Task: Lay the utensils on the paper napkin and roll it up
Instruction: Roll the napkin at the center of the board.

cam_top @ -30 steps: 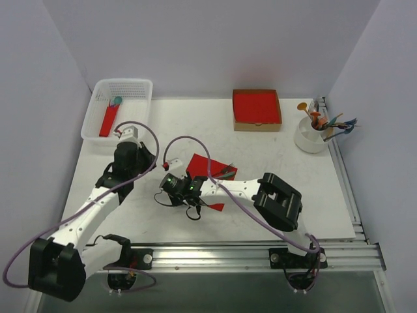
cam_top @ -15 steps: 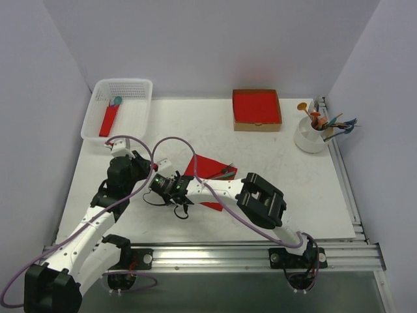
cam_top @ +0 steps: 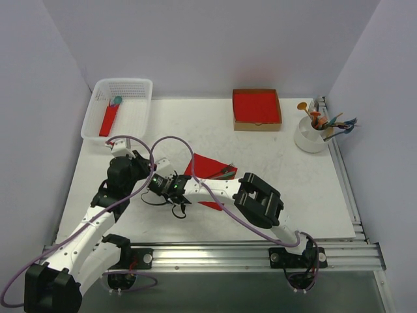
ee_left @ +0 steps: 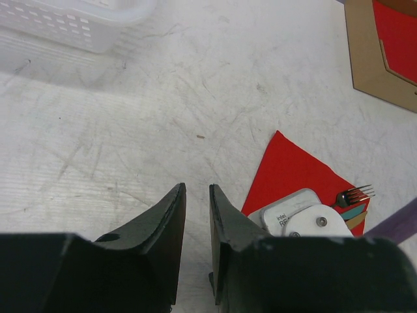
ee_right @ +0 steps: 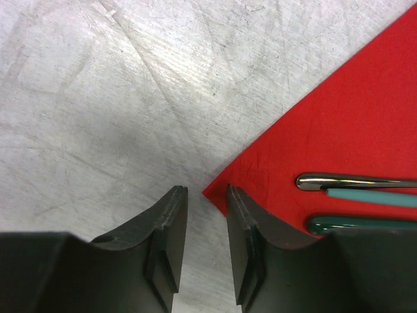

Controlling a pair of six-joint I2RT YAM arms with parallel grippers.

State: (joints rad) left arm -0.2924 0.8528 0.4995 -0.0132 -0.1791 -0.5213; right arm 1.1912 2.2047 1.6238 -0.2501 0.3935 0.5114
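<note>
Right tool (ee_right: 203, 191): fingers a little apart, nothing between them; tips low over the worktop (cam_top: 280, 169), with the napkin's corner right at the gap.
Left tool (ee_left: 197, 190): fingers nearly together with a slim slit, holding nothing; over bare worktop, left of the napkin.
Napkin (ee_right: 339, 130): flat red sheet near the worktop's middle, set as a diamond, partly under the right wrist in the top view.
Utensils (cam_top: 227, 172): lying on the napkin, side by side. A grey metal fork (ee_left: 355, 193) has its tines at the far right corner. Two teal handles (ee_right: 345, 225) lie just beside its handle.
Basket (cam_top: 124, 88): far left, holding a red roll (cam_top: 109, 119) with a teal spoon head.
Box (cam_top: 257, 126): cardboard, far centre, red stack inside.
Cup (cam_top: 309, 138): white, far right, with coloured cutlery.
</note>
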